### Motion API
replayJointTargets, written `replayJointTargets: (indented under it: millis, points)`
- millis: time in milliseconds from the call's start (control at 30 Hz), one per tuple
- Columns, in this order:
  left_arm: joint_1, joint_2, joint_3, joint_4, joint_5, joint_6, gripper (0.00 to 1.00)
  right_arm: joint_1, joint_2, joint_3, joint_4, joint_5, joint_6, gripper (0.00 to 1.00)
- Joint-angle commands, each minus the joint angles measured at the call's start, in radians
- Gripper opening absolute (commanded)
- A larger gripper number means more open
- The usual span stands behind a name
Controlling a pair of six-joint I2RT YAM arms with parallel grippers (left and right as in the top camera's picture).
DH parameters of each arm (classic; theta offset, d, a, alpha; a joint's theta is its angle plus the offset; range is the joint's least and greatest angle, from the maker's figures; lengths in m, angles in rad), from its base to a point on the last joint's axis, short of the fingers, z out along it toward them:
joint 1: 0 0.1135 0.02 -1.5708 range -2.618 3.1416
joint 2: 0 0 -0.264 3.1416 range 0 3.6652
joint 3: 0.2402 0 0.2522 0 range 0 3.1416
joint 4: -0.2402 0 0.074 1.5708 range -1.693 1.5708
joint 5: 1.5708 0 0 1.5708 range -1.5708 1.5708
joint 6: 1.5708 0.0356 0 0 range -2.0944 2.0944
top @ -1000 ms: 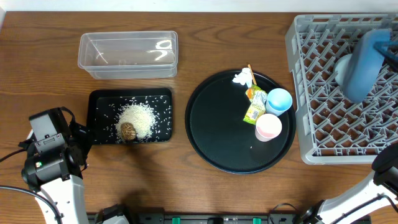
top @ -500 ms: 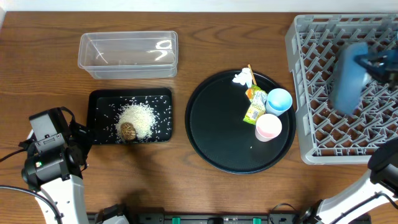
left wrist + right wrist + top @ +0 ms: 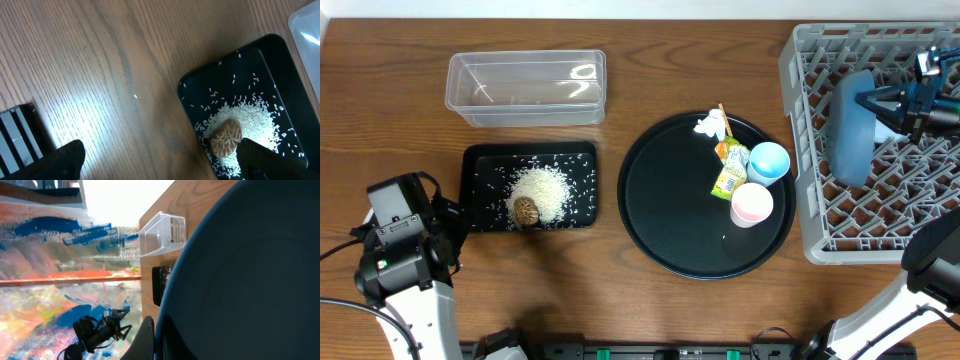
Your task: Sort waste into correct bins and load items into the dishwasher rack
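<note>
So the right arm comes in from the bottom right corner and reaches up over the dishwasher rack (image 3: 798, 150), wrist turned sideways so the right gripper (image 3: 905, 104) points left. Its fingers are clamped tight on the rim of the dark blue plate (image 3: 849, 128), which stands on edge, nearly upright, over the rack's left half. The right wrist cam is about half plate (image 3: 250, 280).

The left arm is tucked low at the left table edge. The left gripper (image 3: 160, 162) is spread wide, holding nothing, above bare wood just beside the black rectangular tray (image 3: 480, 160), where the rice (image 3: 542, 186) and brown lump (image 3: 527, 211) sit. The clear tub (image 3: 525, 88) is behind that.

The pink cup (image 3: 752, 204), light blue cup (image 3: 768, 162), wrapper (image 3: 729, 180), tissue (image 3: 710, 125) and chopstick (image 3: 722, 110) are all on the round black tray (image 3: 660, 200)
</note>
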Motion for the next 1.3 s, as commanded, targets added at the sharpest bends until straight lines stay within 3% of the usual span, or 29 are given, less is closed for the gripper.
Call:
replayJointTargets:
  millis: [0, 500, 700, 900, 1033, 1267]
  points:
    - [0.003, 0.001, 0.001, -0.003, -0.008, -0.010, 0.98, -0.026, -0.024, -0.011, 0.008, 0.042, -0.014, 0.01]
    - [0.003, 0.001, 0.001, -0.002, -0.008, -0.010, 0.98, -0.127, -0.024, -0.011, 0.034, 0.179, 0.029, 0.01]
    - [0.003, 0.001, 0.001, -0.003, -0.008, -0.010, 0.98, -0.137, -0.024, -0.010, 0.106, 0.302, 0.164, 0.02]
    - [0.003, 0.001, 0.001, -0.002, -0.008, -0.010, 0.98, -0.164, -0.025, 0.023, 0.165, 0.638, 0.352, 0.04]
    - [0.003, 0.001, 0.001, -0.003, -0.008, -0.010, 0.98, -0.167, -0.026, 0.068, 0.172, 0.868, 0.469, 0.13]
    - [0.003, 0.001, 0.001, -0.003, -0.008, -0.010, 0.98, -0.165, -0.034, 0.136, 0.143, 0.993, 0.540, 0.20]
